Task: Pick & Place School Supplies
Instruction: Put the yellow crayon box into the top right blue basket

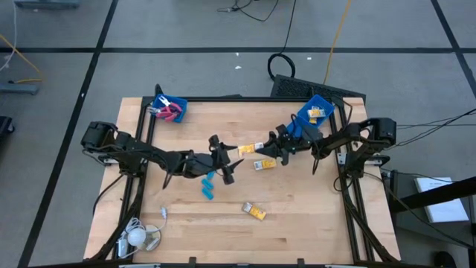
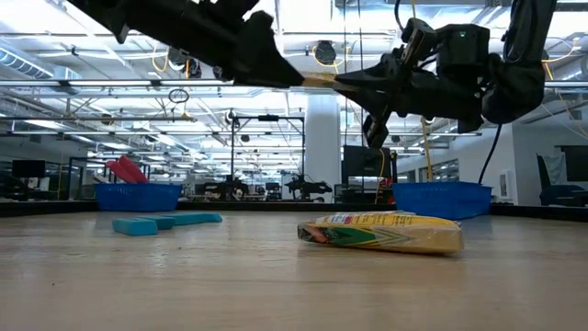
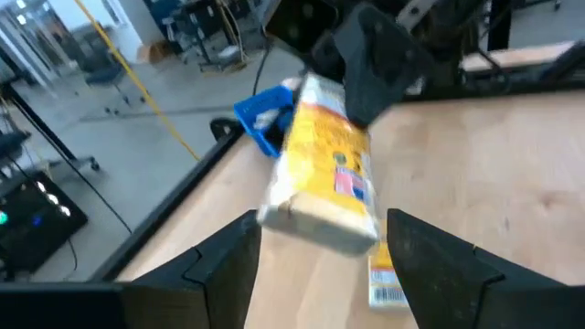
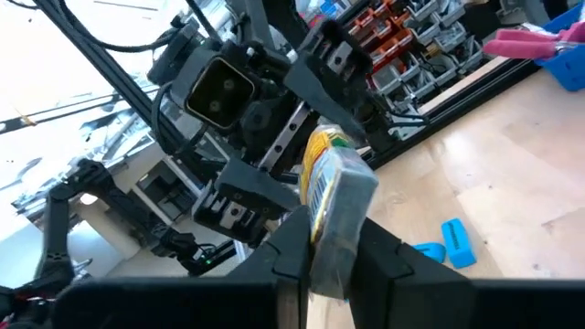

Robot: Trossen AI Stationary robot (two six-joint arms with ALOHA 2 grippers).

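Note:
A yellow packet (image 1: 249,149) hangs in the air over the table's middle, between my two grippers. My right gripper (image 1: 269,147) comes from the right and is shut on it. My left gripper (image 1: 229,158) comes from the left and is open; its fingers (image 3: 228,265) stand on either side of the packet's other end (image 3: 320,219) without closing on it. A second yellow packet (image 1: 264,164) lies flat just below, and a third (image 1: 253,211) nearer the near edge. Light-blue pieces (image 1: 207,184) lie on the wood. Pink-handled pliers (image 1: 169,112) rest in the left bin. My right gripper pinches the yellow packet between its two fingers (image 4: 292,242) at the packet's right-hand end (image 4: 334,215). The fingers come level from the table's right and lie along the packet. It is lifted clear of the table, its free end (image 4: 331,151) pointing at the left gripper.
A blue bin (image 1: 160,100) stands at the far left corner. Another blue bin (image 1: 303,117), holding yellow packets, stands at the far right behind my right arm. A white round object with a cord (image 1: 137,237) sits at the near left corner. Bare wood lies along the near right.

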